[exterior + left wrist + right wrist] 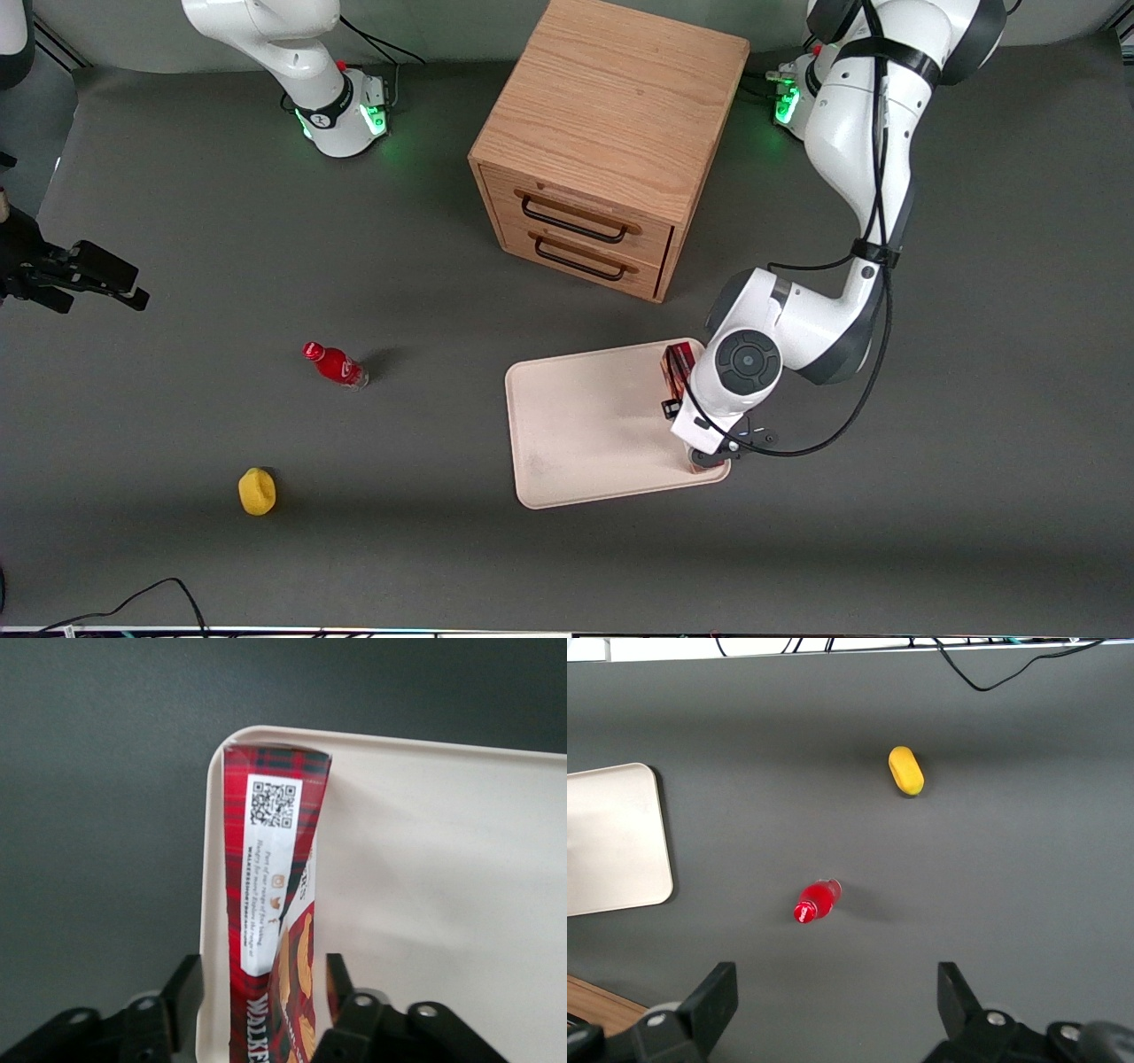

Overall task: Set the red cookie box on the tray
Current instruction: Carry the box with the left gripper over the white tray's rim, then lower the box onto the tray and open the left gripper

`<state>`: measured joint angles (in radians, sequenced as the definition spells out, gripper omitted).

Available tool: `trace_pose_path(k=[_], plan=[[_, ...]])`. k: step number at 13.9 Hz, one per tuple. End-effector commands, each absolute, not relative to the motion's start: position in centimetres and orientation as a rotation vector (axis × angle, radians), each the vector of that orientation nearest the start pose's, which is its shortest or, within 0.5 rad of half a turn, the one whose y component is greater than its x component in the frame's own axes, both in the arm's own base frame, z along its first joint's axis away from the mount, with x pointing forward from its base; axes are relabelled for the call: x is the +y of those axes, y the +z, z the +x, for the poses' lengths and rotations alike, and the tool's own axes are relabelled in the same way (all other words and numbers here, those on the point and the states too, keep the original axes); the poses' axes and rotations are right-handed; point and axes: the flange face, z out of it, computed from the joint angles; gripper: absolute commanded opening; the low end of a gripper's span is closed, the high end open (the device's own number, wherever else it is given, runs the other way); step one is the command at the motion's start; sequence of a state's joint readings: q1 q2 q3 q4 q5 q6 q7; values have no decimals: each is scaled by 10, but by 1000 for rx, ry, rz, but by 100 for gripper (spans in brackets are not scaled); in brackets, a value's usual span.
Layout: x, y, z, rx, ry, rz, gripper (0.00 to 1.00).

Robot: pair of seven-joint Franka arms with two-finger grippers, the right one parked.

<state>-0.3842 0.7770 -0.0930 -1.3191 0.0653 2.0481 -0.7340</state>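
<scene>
Red cookie box (270, 930) sits between the fingers of the left gripper (266, 997), which are opening away from its long sides. Its long axis runs along the tray's (576, 425) short edge at the working arm's end of the table, just inside the rim, one end near the tray corner facing the drawer cabinet (602, 151). Whether its underside touches the tray I cannot tell; I judge releasing is under way.
</scene>
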Motion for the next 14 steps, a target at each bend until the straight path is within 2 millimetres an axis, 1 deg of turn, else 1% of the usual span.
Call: trace_pose_path(k=[1, 2, 4, 5, 6, 8, 9, 11, 12, 13, 14], plan=[[-292, 326, 669, -341, 98, -3077, 100], [-273, 356, 669, -294, 143, -3081, 100], [-227, 411, 668, -346, 190, -3145, 100], [-199, 432, 665, -356, 214, -3139, 100], [-173, 450, 661, -335, 247, -3133, 100], [-131, 480, 653, -228, 289, -3132, 100], [-107, 495, 649, -182, 282, -3140, 100], [-57, 525, 635, -168, 234, -3159, 100], [-44, 540, 625, -133, 211, -3165, 100], [-39, 556, 613, -122, 190, -3164, 100], [-36, 576, 599, -127, 158, -3164, 100]])
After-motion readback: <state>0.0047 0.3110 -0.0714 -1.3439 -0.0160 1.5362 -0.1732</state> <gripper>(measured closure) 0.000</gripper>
